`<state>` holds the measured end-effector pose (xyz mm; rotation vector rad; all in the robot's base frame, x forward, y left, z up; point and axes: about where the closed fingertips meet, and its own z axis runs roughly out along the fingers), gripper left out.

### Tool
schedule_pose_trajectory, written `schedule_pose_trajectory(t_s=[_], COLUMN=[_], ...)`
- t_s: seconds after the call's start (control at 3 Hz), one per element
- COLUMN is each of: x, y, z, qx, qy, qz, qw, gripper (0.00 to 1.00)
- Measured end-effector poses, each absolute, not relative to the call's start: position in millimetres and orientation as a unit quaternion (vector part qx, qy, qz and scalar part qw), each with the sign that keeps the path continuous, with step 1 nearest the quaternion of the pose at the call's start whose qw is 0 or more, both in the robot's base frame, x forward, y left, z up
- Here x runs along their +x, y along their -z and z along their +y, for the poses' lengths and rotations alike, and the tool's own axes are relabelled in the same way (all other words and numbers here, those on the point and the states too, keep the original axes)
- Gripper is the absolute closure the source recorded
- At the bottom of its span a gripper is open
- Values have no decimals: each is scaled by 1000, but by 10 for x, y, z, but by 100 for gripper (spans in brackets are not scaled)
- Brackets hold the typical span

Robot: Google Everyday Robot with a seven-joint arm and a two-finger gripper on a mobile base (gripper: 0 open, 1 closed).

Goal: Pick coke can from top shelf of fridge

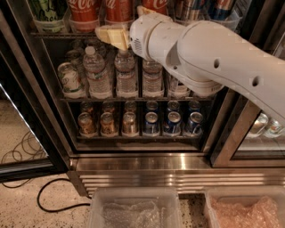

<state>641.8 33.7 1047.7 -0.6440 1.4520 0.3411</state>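
Hovering at 12 o'clock in view, the pincer [112, 38] sits at 6 o'clock of the coke can [118, 9] on the top shelf [53, 34]. It is spread wide, and the can looks not yet grasped.

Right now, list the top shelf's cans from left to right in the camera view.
Green-and-white can, coke can, second coke can, third coke can, silver can, blue can; the gripper is just below the second coke can.
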Motion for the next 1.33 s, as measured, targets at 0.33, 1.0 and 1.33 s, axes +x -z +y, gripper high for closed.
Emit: schedule_pose_trajectory(t_s=[0.33, 1.0, 1.33], x=[6485, 6712, 6791], y=[-10538, -10651, -10628], z=[370, 550, 503], qx=[-291, -294, -283], qy=[-154, -165, -162], qz=[641, 622, 626], qw=[694, 706, 708], gripper=[20, 21, 21])
